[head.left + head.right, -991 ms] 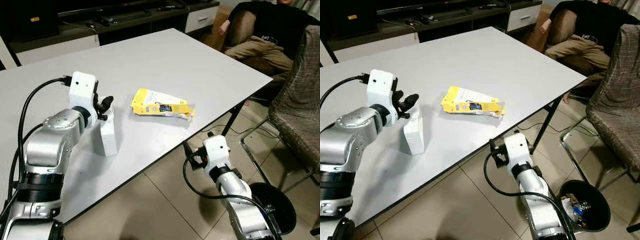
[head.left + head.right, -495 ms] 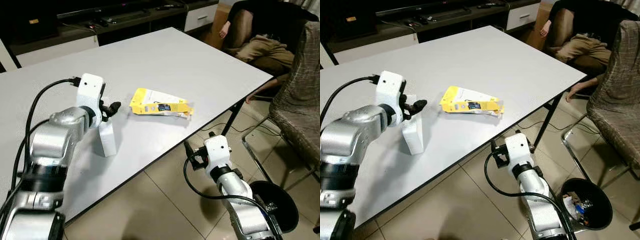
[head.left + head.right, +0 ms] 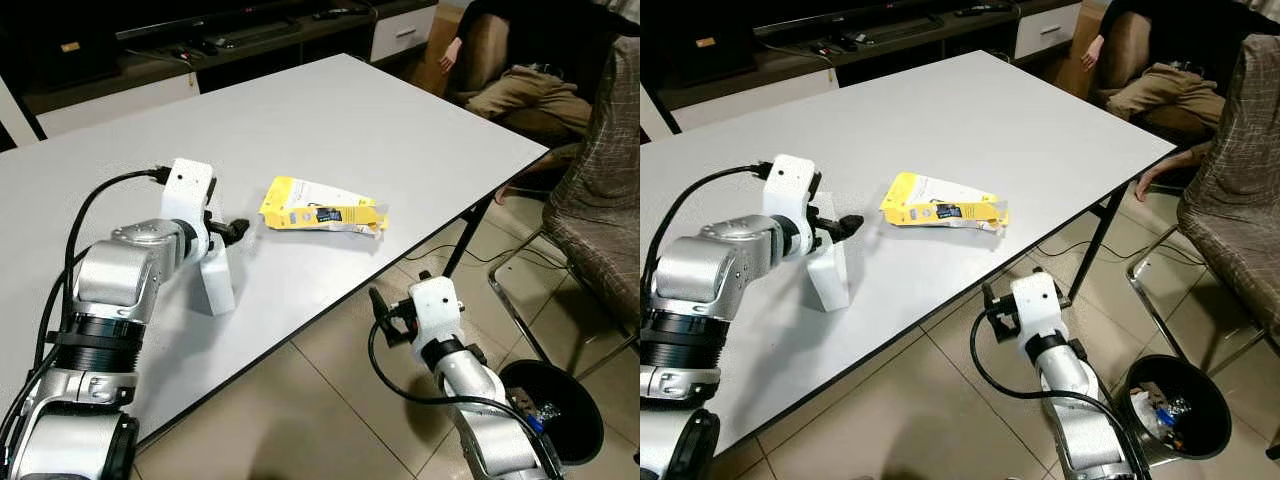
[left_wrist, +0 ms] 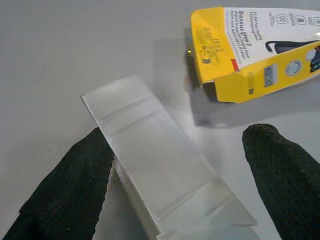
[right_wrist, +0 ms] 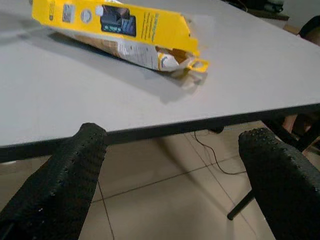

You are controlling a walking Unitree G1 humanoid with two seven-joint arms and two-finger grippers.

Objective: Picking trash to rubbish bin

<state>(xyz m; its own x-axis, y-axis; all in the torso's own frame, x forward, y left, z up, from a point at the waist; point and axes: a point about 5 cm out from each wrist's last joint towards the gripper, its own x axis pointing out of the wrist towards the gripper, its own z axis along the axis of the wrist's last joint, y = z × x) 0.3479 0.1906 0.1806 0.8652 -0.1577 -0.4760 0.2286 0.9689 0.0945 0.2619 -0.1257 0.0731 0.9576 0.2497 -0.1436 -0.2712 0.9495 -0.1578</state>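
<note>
white packet [image 3: 215, 283] upright on table [image 3: 330, 120], left tool [image 4: 177, 165] open astride it, now lower and farther right

Matt grey table [image 3: 400, 130], glossy yellow carton [image 3: 322, 208]

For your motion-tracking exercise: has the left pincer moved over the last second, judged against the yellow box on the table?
Yes. The left pincer has shifted towards the yellow box, closing some of the gap, and now straddles the top of the white packet.
</note>
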